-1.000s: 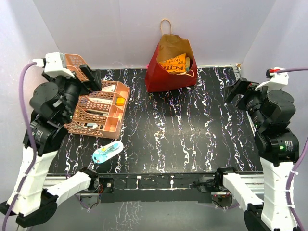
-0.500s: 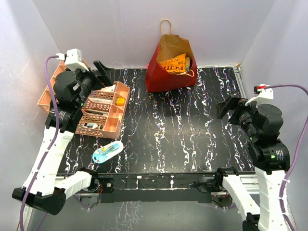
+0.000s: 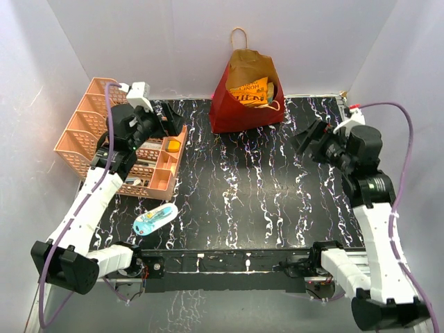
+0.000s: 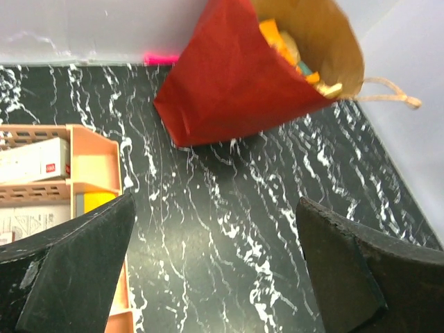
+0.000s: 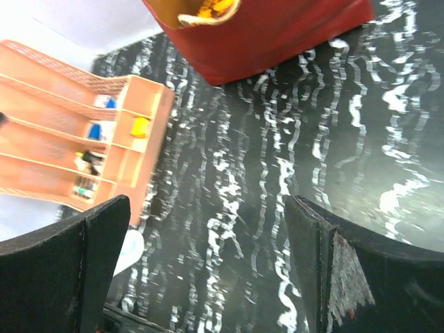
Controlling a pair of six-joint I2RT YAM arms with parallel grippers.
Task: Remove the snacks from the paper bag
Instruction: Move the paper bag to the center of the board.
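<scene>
snacks (image 3: 254, 91) in paper bag (image 3: 232, 111), far-centre of table (image 3: 277, 201), none out yet | step: approach (bag mouth open, orange pkt on top) | L gripper (image 4: 215, 222) + R gripper (image 5: 208, 215) spread wide, empty, well short of bag | next: reach into mouth, pinch top pkt

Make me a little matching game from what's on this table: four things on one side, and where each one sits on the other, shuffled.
Things
1. paper bag
2. snacks
3. pink basket organizer
4. blue-white blister pack

Places
A. lying flat near the front edge of the table, left of centre
B. standing at the back edge, in the middle
C. along the left side
D. tucked in the bag's open mouth

Pairs: 1-B, 2-D, 3-C, 4-A
</scene>
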